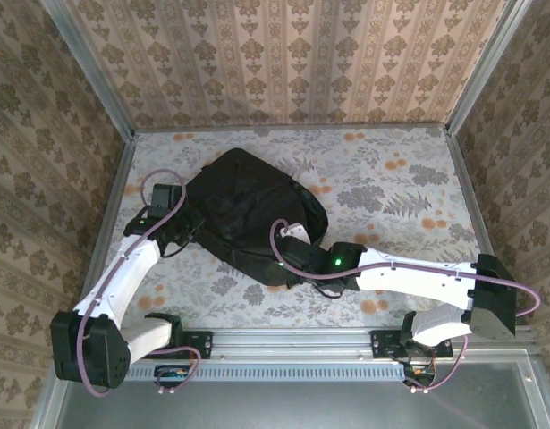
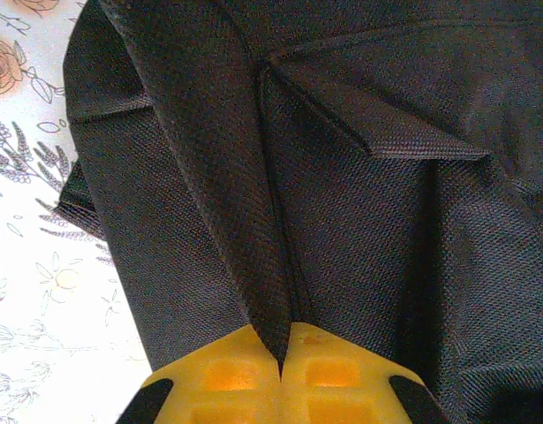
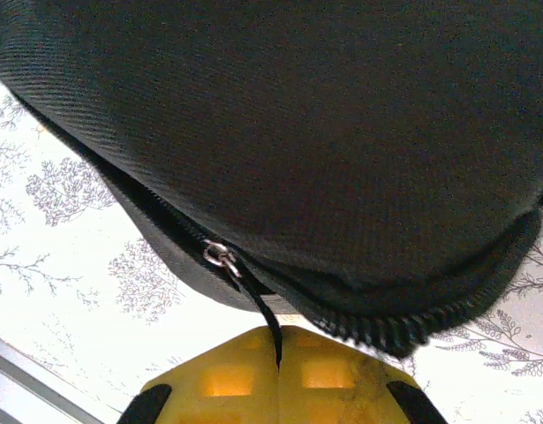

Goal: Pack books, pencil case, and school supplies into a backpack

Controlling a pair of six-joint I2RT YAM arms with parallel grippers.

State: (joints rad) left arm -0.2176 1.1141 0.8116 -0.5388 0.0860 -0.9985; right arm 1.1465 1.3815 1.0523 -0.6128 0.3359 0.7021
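The black fabric backpack point(image 1: 248, 210) lies bulging in the middle of the floral table. My left gripper point(image 1: 196, 234) is at its left edge, shut on a pinched fold of the backpack's cloth point(image 2: 262, 265). My right gripper point(image 1: 288, 257) is at the bag's near right edge, shut on the black zip pull cord point(image 3: 267, 320), which runs up to the metal zip slider point(image 3: 220, 257). To the right of the slider the zip teeth point(image 3: 386, 329) are open. The books, pencil case and school supplies are hidden or out of view.
Patterned walls enclose the table point(image 1: 391, 188) on three sides. A metal rail point(image 1: 292, 340) with the arm bases runs along the near edge. Bare floral tabletop lies to the right of the bag.
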